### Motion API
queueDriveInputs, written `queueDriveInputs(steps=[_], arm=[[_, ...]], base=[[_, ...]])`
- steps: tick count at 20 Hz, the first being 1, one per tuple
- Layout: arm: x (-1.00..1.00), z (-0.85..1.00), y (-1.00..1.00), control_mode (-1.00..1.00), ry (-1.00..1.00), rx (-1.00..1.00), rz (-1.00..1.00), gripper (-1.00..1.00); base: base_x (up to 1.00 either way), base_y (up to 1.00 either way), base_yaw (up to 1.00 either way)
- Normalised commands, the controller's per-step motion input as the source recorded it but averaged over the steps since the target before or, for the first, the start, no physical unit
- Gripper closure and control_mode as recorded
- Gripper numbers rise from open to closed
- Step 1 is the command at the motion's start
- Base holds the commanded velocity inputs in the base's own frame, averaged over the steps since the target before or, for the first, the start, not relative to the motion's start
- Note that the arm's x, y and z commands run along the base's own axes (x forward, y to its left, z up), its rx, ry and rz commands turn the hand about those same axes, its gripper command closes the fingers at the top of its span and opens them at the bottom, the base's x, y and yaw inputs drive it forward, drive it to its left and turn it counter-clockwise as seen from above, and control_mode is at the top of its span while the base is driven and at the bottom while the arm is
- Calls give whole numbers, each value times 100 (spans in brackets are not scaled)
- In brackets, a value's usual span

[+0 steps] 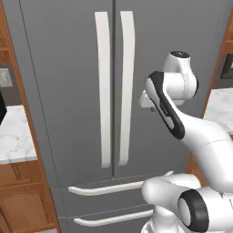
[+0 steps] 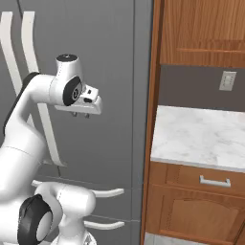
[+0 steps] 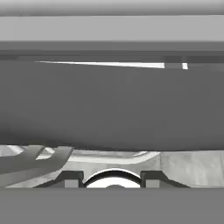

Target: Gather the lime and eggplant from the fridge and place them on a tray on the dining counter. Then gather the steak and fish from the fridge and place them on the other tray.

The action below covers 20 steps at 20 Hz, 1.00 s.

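The fridge (image 1: 68, 91) stands right in front of me with both grey doors shut, its long white handles (image 1: 104, 91) side by side down the middle. Two drawers with white handles (image 1: 109, 187) sit below. My gripper (image 2: 80, 115) hangs in front of the right door (image 2: 115, 57), pointing down, a short way off the door face. Its fingertips (image 3: 70, 177) stand apart with nothing between them, so it is open. In the hand view the gripper (image 3: 113, 178) looks down along the door. Lime, eggplant, steak, fish, both trays and the dining counter are out of view.
A marble wall counter (image 2: 201, 134) over wooden cabinets (image 2: 191, 215) lies to the fridge's right, with an upper cabinet (image 2: 201, 28) and an outlet (image 2: 228, 80) above it. Another marble counter (image 1: 16, 136) sits to the left. Wooden panels (image 2: 152, 119) flank the fridge.
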Motion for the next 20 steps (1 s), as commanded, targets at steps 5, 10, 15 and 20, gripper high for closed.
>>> queueDriveInputs(steps=[5, 10, 15, 20], arm=[[-2, 0, 0, 100, 0, 0, 0, -100], [0, 0, 0, 100, 0, 0, 0, -100], [0, 0, 0, 100, 0, 0, 0, -100], [0, 0, 0, 100, 0, 0, 0, -100]], base=[[-58, 20, 4], [-62, 56, 0], [-32, 33, 2], [1, 2, 0]])
